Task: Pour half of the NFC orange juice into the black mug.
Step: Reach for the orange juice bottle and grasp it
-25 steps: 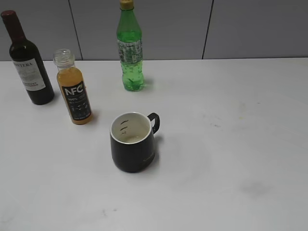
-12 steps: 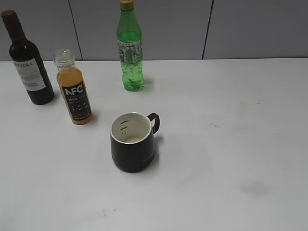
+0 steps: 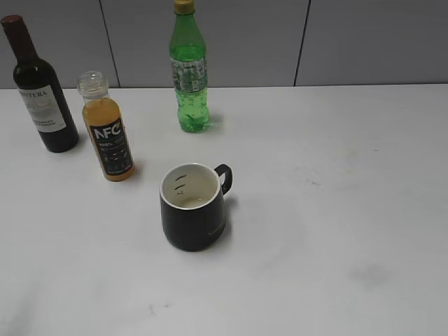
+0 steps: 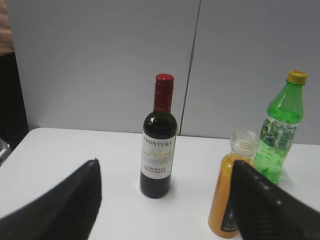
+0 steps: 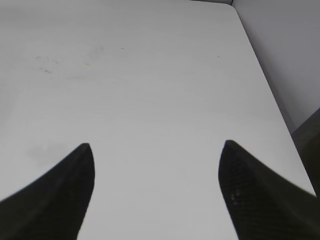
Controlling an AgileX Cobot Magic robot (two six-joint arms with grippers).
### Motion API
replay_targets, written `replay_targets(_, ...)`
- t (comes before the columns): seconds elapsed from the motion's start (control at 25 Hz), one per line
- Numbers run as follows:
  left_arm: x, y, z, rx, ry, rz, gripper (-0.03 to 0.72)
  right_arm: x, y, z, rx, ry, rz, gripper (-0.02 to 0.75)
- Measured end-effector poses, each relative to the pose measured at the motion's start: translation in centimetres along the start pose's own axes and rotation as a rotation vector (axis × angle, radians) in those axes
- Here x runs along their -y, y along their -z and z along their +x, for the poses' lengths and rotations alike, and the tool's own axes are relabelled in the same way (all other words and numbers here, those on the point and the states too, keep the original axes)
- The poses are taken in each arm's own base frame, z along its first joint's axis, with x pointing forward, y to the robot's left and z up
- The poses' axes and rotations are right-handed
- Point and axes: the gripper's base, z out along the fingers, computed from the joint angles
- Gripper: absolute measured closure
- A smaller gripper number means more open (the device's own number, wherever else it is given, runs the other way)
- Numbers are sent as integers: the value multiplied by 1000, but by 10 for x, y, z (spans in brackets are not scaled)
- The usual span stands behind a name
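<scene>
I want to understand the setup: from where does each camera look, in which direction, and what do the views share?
Exterior view: raised, slanting down at the table; black mug, three bottles; no robot parts.
Left wrist view: low, facing the wall; wine bottle, NFC orange juice, green bottle; open left tool.
Right wrist view: looks down at bare table; open right tool.
Shared: exterior and left wrist show all three bottles.

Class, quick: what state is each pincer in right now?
Left pincer: open, holding nothing.
Right pincer: open, holding nothing.
</scene>
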Motion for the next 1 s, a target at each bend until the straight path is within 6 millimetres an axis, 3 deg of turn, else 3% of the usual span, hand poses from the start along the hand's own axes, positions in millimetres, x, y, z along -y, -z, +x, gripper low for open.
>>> replay_targets(0.32, -6, -18, 35, 74, 3, -62, 88, 0, 0, 0, 0, 0, 0, 150)
replay_targets(0.68, -8, -39, 42, 44, -3, -75, 94, 0, 0, 0, 0, 0, 0, 150)
replay_targets(1.0, 12, -65, 53, -11, -64, 58, 93, 0, 0, 0, 0, 0, 0, 150)
